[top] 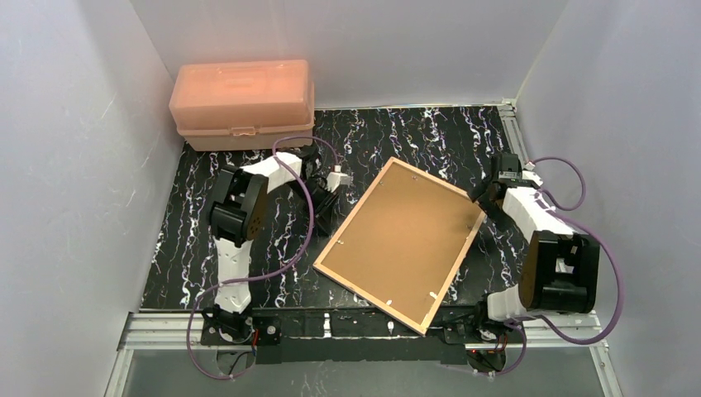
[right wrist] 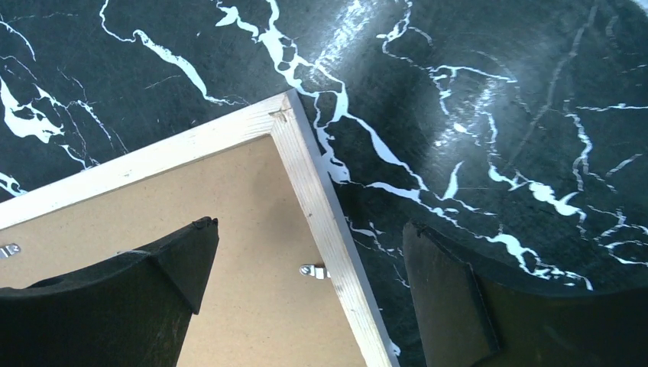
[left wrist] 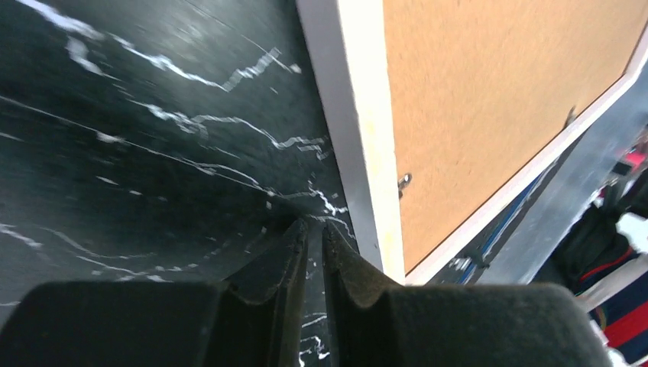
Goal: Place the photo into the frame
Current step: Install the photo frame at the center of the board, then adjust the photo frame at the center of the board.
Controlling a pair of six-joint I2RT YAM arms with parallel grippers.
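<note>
The frame (top: 369,298) lies face down in the middle of the table, tan wood back up, with a brown backing board (top: 402,236) set inside it. The photo is hidden. My left gripper (top: 329,197) hangs just off the frame's left edge (left wrist: 359,115). In the left wrist view its (left wrist: 315,225) jaws are drawn almost together over bare table, a thin slit between them and nothing in it. My right gripper (top: 484,195) is over the frame's right corner. In the right wrist view it (right wrist: 306,225) stands wide open astride the wooden rim (right wrist: 306,176), one finger over the board (right wrist: 244,199), one over the table.
A pink plastic box (top: 242,99) stands at the back left against the wall. Small metal turn clips (right wrist: 312,271) sit along the frame's inner edge, one (left wrist: 403,180) near the left gripper. White walls close in the black marbled table (top: 190,240) on three sides.
</note>
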